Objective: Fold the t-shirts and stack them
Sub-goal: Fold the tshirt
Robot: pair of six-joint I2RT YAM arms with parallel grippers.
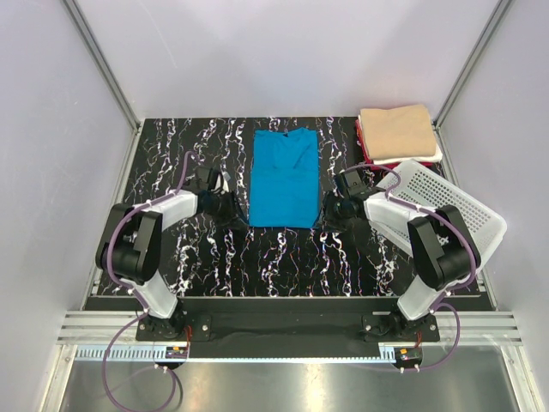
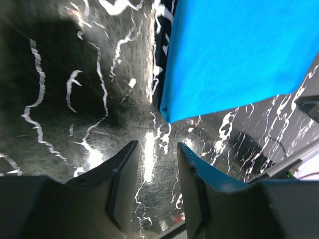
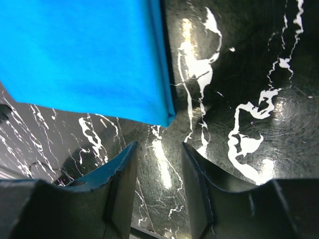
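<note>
Left end effector (image 2: 157, 145), right end effector (image 3: 159, 145): jaws apart, empty, beside near corners of turquoise t-shirt (image 1: 285, 178)

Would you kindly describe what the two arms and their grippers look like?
Both the left arm and right arm have white links, bulky black joints and looping purple cables. The left gripper and right gripper have dark, tapered fingers.

There was one blue t-shirt (image 1: 284, 178), three folded t-shirts (image 1: 396, 130) stacked, one white basket (image 1: 459, 210) and two robot arms (image 1: 137, 245).
</note>
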